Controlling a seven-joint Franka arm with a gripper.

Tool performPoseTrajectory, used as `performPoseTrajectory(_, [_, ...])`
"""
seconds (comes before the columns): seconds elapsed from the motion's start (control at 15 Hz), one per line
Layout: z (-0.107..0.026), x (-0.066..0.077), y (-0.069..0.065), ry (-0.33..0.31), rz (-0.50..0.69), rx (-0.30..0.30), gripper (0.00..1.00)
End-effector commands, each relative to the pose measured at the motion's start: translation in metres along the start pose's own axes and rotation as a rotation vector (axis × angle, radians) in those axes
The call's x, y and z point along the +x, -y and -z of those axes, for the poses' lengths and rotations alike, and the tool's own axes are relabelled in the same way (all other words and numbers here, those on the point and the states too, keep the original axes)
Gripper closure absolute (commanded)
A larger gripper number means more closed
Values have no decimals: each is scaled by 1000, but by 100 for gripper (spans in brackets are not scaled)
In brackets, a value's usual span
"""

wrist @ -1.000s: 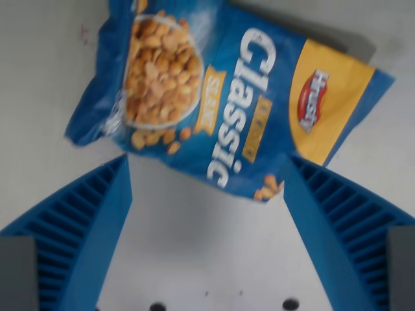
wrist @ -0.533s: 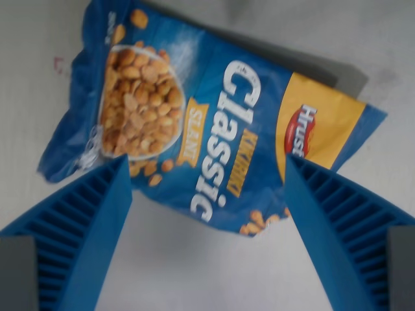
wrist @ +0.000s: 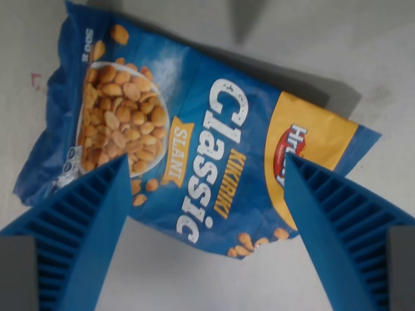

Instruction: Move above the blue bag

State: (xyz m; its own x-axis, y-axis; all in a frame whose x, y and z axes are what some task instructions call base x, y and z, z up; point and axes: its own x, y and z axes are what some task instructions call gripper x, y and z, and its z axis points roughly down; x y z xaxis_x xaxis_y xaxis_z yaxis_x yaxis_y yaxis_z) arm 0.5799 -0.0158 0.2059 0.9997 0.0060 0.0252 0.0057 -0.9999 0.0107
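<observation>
The blue bag (wrist: 194, 136) of peanuts lies flat on the pale tabletop, printed with "Classic", a bowl of nuts at the wrist view's left and a yellow band with a red logo at the right. It fills the upper and middle part of the view, tilted down to the right. My gripper (wrist: 204, 172) hovers over it, open, with nothing between its fingers. The left blue ribbed finger (wrist: 84, 227) overlaps the bag's lower left corner, and the right finger (wrist: 337, 227) covers part of the yellow band.
The pale grey tabletop (wrist: 194, 278) shows below the bag and around its edges. A dark shadow (wrist: 246, 23) falls at the top of the view. A small red mark (wrist: 35, 81) sits on the table at the left edge.
The whole scene has slid down and left in the view: the camera has moved further over the bag. The bag still lies flat below the fingers. The fingers stay as wide apart.
</observation>
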Motion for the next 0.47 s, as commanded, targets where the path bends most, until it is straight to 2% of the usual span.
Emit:
performPoseTrajectory(0.07, [-3, 11, -5, 23, 24, 11, 0])
performPoseTrajectory(0.47, [-7, 14, -7, 28, 19, 15, 0])
